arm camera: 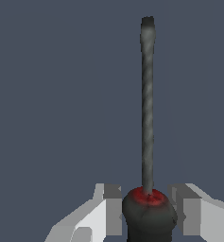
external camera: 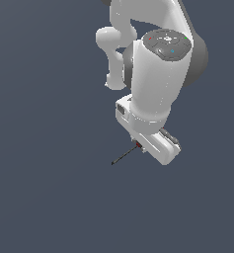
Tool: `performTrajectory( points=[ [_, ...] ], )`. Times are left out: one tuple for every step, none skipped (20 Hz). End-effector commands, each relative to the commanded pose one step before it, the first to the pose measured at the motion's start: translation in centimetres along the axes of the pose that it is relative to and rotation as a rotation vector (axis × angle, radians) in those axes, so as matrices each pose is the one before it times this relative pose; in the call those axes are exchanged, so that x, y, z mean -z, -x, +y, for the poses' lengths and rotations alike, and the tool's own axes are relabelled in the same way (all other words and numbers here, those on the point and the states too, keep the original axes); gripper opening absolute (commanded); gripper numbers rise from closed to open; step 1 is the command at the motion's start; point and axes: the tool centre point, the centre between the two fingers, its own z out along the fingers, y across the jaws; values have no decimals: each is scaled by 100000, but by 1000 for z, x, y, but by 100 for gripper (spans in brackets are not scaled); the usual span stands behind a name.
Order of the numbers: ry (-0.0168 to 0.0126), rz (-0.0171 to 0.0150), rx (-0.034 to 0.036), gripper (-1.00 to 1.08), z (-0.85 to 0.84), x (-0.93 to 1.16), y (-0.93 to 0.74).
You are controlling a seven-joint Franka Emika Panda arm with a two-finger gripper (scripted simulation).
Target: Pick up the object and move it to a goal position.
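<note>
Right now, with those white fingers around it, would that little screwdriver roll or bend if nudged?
The screwdriver probably stays stiff: its thin shaft looks straight. The rounded handle suggests it may roll. Much smaller than the gripper, it seems light.

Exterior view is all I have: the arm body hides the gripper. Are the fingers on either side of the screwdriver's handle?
Observer: Yes. In the wrist view the screwdriver handle sits between the two fingers of the gripper.
Operator: Touching it?
Observer: A thin gap shows on each side; contact I cannot confirm.
Operator: Where does the shaft point?
Observer: Straight away from the gripper, its flat tip free against plain grey background.
</note>
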Motion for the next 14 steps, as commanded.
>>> performTrajectory(
  points=[
    [13, 19, -14, -100, 128, 2826, -114],
    [18, 45, 9, -100, 20, 1076, -37],
    [0, 0, 0, -100, 26, 1056, -56],
    [0, 0, 0, -100, 23, 1041, -57],
    [0, 0, 0, -100, 19, 1024, -58],
    [14, 45, 51, -100, -7, 1013, -14],
    [0, 0, 0, -100, 13, 985, -60],
    [0, 0, 0, -100, 9, 959, -61],
    [-3, 4, 49, -100, -12, 897, -28],
    [0, 0, 0, -100, 1, 820, -56],
    [-6, -2, 48, -100, -18, 752, -24],
    [0, 0, 0, -100, -4, 683, -49],
    [0, 0, 0, -100, -6, 620, -46],
    [-10, -11, 47, -100, -22, 562, -19]
  ],
)
